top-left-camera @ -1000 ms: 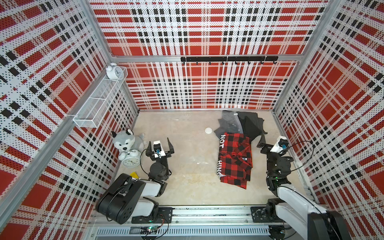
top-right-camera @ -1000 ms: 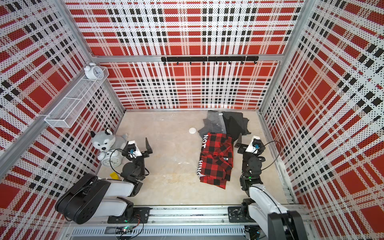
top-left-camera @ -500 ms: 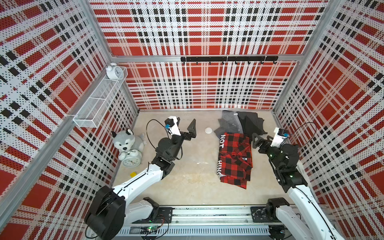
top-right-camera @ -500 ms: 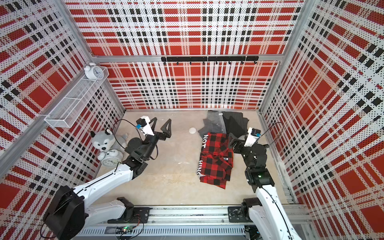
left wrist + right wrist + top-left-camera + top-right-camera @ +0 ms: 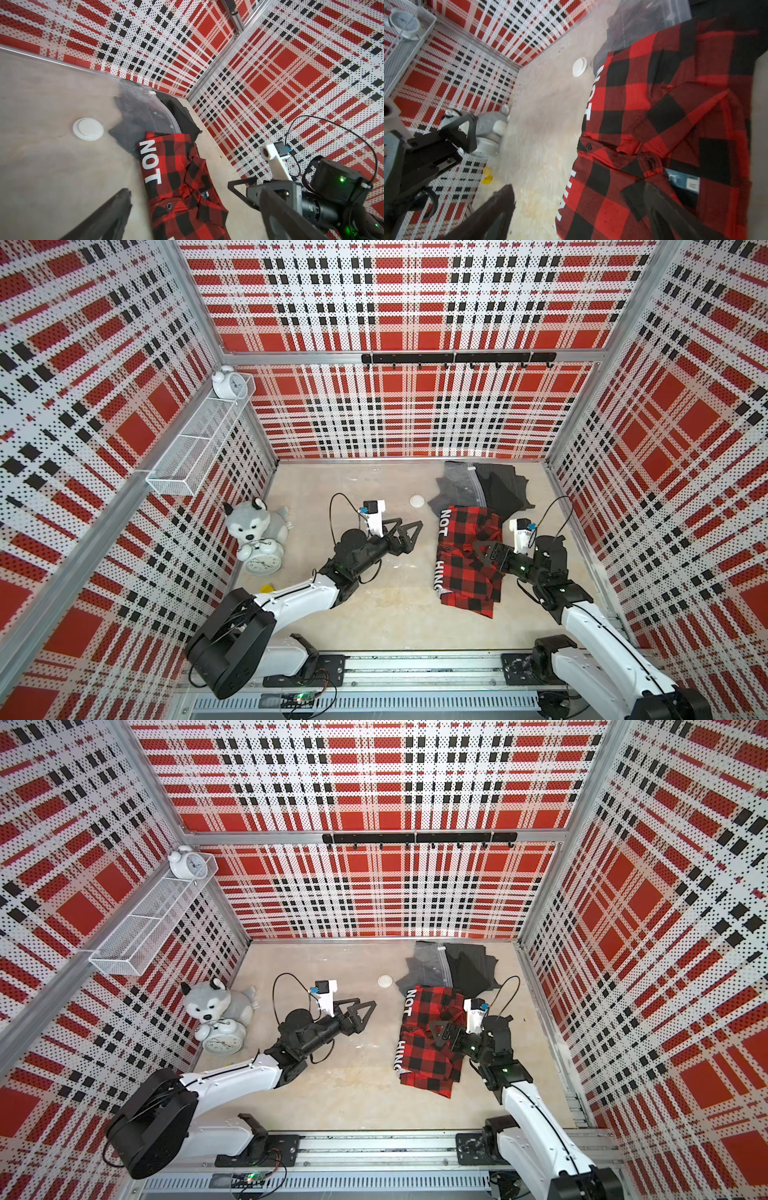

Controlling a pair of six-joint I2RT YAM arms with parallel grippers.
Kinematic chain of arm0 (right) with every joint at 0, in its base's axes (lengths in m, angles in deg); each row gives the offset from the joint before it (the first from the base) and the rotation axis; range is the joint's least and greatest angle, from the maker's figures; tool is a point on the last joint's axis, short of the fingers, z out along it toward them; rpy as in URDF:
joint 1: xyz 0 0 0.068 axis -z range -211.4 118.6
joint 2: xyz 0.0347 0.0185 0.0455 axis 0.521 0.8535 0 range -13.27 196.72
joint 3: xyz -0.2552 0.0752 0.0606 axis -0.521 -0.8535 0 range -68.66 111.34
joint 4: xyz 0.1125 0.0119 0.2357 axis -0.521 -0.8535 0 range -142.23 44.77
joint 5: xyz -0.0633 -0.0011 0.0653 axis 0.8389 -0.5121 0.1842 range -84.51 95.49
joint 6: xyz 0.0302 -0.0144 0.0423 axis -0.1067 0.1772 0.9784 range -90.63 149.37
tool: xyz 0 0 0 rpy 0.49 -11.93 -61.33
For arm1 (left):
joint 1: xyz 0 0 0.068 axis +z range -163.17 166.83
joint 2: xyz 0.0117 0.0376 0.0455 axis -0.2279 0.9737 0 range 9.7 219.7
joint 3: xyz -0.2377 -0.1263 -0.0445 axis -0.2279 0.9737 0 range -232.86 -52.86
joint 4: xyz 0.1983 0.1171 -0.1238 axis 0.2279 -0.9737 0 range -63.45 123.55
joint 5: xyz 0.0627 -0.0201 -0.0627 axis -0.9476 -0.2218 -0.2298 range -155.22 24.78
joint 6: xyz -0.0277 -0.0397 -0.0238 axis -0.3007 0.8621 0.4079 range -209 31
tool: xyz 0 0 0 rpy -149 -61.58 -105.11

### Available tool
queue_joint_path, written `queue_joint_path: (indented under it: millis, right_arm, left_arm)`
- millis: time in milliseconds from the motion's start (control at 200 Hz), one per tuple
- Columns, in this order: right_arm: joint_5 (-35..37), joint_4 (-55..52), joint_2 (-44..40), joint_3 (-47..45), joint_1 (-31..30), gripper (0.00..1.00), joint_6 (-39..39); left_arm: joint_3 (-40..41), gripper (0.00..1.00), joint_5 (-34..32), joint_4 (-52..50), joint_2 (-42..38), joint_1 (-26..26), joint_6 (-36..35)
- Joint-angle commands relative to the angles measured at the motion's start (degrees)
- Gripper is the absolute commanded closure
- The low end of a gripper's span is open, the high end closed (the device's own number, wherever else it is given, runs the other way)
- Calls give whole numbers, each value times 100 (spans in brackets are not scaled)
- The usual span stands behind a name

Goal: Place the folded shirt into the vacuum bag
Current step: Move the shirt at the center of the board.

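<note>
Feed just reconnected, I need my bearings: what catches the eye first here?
The red-and-black checked shirt with white lettering lies at right, the open right pincer over it. Beyond it, by the back wall, the vacuum bag holds dark clothes; a plush husky sits by the left wall.

Two alarm clocks [image 5: 230, 384] [image 5: 262, 563], one plush husky [image 5: 249, 522], one plaid shirt [image 5: 465, 556], one vacuum bag [image 5: 135, 92] with one white valve cap [image 5: 417, 501], one wire shelf [image 5: 195, 448], one hook rail [image 5: 457, 358], one yellow scrap [image 5: 266, 588], and seemingly two dark garments [image 5: 457, 489] [image 5: 503, 493], though their folds blur that count.
</note>
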Motion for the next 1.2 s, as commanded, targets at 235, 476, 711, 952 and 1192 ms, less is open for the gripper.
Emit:
queue_joint_path:
  millis: [235,476,711,952,1192]
  right_arm:
    - [457,-318,331,104,-1199,0,234]
    - [874,-320,895,377,-2056,0,837]
    - [1218,-141,1782,239,-2549,0,1312]
    - [2914,-1601,1789,170,-2459,0,1865]
    - [3291,-2324,550,-271,-1500,0,2146]
  left_arm:
    - [187,2,-1298,-637,30,-940,149]
    - [221,2,-1531,-417,1445,-1217,950]
    - [919,2,-1532,410,1785,-857,1397]
    - [1560,2,-1634,403,1519,-612,1628]
    - [1876,2,-1546,397,1442,-444,1697]
